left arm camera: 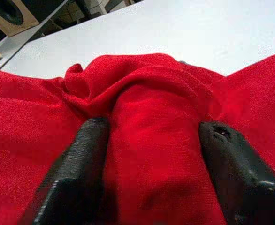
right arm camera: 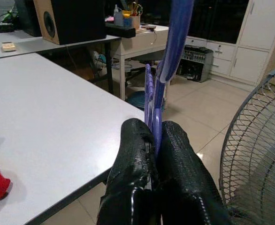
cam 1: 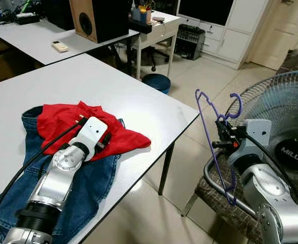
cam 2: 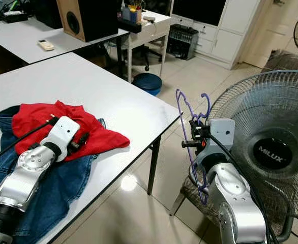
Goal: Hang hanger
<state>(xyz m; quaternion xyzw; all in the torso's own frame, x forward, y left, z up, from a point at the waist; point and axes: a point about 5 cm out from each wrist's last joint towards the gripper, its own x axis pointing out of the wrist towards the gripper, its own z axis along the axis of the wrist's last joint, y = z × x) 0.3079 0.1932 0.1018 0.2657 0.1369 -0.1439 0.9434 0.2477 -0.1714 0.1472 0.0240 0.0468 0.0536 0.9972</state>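
Note:
A red garment (cam 1: pixel 62 122) lies crumpled on blue jeans (cam 1: pixel 85 190) on the white table (cam 1: pixel 103 84). My left gripper (cam 1: pixel 107 141) rests on the garment, and in the left wrist view its fingers (left arm camera: pixel 79 164) press in on a bunched fold of red cloth (left arm camera: pixel 151 140). A purple wire hanger (cam 1: pixel 215 147) is held upright off the table's right side, beside a fan. My right gripper (cam 1: pixel 222 136) is shut on the hanger (right arm camera: pixel 155 93), its fingers (right arm camera: pixel 133 164) closed around the thin wire.
A standing fan (cam 1: pixel 289 132) is close behind the right arm. Beneath that arm sits a woven chair seat with a metal frame (cam 1: pixel 217 190). A blue bin (cam 1: pixel 156 81) rests on the tiled floor beyond the table. A second table with a speaker (cam 1: pixel 98 18) stands at the back.

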